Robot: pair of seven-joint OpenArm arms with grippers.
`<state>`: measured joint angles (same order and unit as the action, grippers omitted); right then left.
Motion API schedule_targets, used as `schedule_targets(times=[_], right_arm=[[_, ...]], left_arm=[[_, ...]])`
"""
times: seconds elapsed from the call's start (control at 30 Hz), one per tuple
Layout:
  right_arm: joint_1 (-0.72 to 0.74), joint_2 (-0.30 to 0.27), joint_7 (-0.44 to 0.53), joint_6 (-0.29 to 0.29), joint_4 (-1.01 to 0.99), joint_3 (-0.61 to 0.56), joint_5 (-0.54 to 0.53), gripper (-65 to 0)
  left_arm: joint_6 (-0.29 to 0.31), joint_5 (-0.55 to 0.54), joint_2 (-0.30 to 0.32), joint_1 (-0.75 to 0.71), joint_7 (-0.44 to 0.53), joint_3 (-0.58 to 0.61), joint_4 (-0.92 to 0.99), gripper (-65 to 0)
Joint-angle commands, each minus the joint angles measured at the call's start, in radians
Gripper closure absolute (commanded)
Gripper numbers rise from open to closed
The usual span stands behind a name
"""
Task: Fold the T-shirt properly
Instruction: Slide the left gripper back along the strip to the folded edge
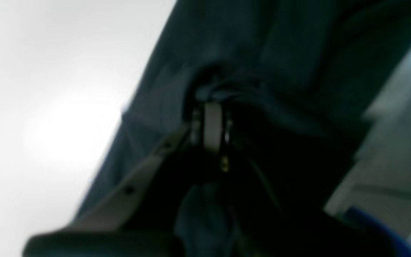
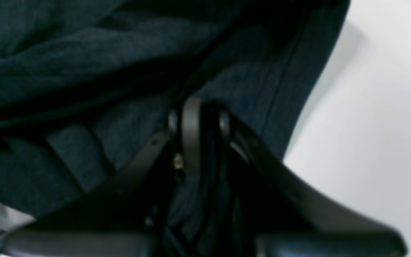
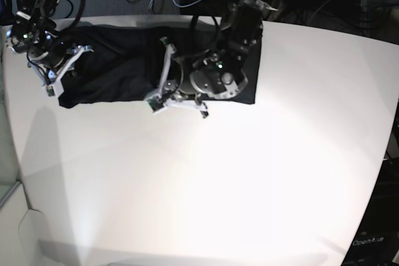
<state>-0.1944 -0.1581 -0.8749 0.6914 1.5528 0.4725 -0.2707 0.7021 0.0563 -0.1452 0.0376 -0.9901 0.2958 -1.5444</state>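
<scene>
A black long-sleeved T-shirt (image 3: 118, 70) lies along the far edge of a white table (image 3: 249, 172), its long axis running left to right in the base view, stretched between the 2 arms. Which end is the collar cannot be told; the fabric is too dark and bunched. The cloth looks thin, soft and light, so it will sag and crease wherever it is unsupported and is best held at hems, seams or corners rather than in the loose middle. The left gripper (image 1: 211, 103), on the right in the base view, is clamped fully shut on a gathered pinch of the T-shirt. The right gripper (image 2: 196, 107), at the far left corner of the table, is nearly closed with fabric between its jaws, so it appears to be gripping the garment beside a seam, though the wrist view is blurred. A lengthwise edge lies fairly straight toward the table's centre.
</scene>
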Motion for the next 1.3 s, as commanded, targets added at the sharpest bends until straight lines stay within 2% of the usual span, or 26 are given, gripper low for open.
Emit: schedule_targets(times=[0.0, 0.17, 0.33, 0.6, 0.8, 0.93, 1.17, 1.27], right_arm=[[-0.009, -0.002, -0.066, 0.007, -0.007, -0.005, 0.031, -5.2], [-0.010, -0.004, -0.066, 0.007, -0.007, -0.005, 0.031, -5.2], [-0.010, -0.004, -0.066, 0.007, -0.007, -0.005, 0.031, -5.2], [-0.004, -0.025, -0.066, 0.007, -0.002, -0.022, 0.031, -5.2], [0.002, -0.050, -0.066, 0.007, -0.001, -0.044, 0.031, -5.2], [0.016, -0.053, -0.068, 0.007, 0.001, -0.053, 0.031, -5.2], [0.017, -0.074, -0.076, 0.007, 0.045, -0.053, 0.031, -5.3], [0.017, -0.076, -0.077, 0.007, 0.096, -0.050, 0.031, -8.2]], left_arm=[[-0.004, -0.037, -0.012, 0.031, 0.010, 0.001, -0.023, 0.0], [-0.004, -0.158, -0.012, 0.057, 0.000, 0.003, -0.024, 0.0], [-0.004, -0.169, -0.008, 0.063, 0.000, -0.002, -0.024, 0.0], [-0.004, -0.172, 0.147, -0.006, 0.000, -0.145, -0.041, 0.0], [-0.004, -0.172, 0.210, -0.069, 0.000, -0.231, -0.113, 0.0], [-0.004, -0.163, 0.218, -0.072, 0.007, -0.255, -0.089, 0.0], [-0.004, -0.166, 0.216, -0.037, 0.043, -0.281, 0.080, 0.0], [-0.004, -0.164, 0.216, -0.032, 0.070, -0.280, 0.126, 0.0]])
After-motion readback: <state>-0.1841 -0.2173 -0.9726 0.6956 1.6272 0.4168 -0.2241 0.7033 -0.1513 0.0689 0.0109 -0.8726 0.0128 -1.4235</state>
